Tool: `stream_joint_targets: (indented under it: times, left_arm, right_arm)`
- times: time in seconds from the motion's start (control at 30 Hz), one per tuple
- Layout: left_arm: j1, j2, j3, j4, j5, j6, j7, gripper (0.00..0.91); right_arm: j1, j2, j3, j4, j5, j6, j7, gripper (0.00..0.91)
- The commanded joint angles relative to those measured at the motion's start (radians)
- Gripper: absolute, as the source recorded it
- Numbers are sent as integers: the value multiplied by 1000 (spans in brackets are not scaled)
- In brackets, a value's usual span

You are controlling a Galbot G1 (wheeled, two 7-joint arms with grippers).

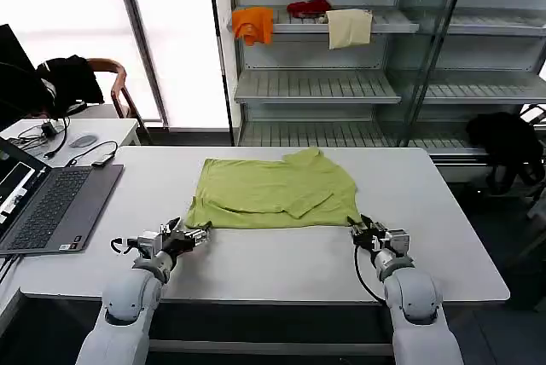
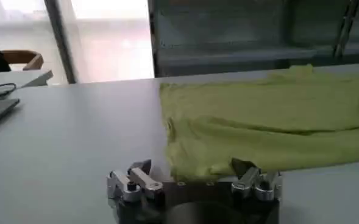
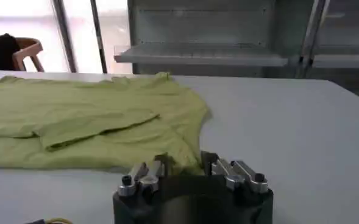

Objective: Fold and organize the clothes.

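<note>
You've got the white table [image 1: 281,263] spread wide in front of you, and behind it the metal shelving [image 1: 341,84] with an orange cloth [image 1: 252,24], a red cloth [image 1: 309,8] and a cream cloth [image 1: 350,27] on an upper shelf. On your left the open laptop [image 1: 51,203] sits at the table's edge, well apart from the work.

Middle of the table, there's the lime-green T-shirt [image 1: 273,194], lying flat and partly folded, with sleeves turned in over the body and the collar toward the far side.

Now your left gripper [image 1: 189,236] is low on the table just beside the shirt's near left corner; in the left wrist view the left gripper [image 2: 194,176] has its fingers spread apart with the shirt hem [image 2: 228,164] right at them, nothing pinched.

Your right gripper [image 1: 365,230] sits at the near right corner; from the right wrist view the right gripper [image 3: 185,167] is spread too, the shirt's corner [image 3: 173,158] lying at the gap between its fingers, not clamped
</note>
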State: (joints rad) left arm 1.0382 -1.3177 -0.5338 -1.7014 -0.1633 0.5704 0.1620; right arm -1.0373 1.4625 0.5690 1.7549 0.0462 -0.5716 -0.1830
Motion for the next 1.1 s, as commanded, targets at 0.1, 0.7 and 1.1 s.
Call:
stream_joint_targets:
  times: [0.1, 0.7, 1.1]
  left_arm:
    - [2, 1, 0, 16, 2, 0, 4, 20]
    - [49, 15, -6, -49, -17, -9, 10, 10]
    - [280, 34, -69, -301, -77, 6, 3, 10]
  right_arm:
    - [-9, -3, 5, 0, 0, 1, -2, 0]
    - [-59, -14, -2, 51, -5, -5, -17, 0]
    - [-282, -45, -29, 296, 4, -7, -16, 0]
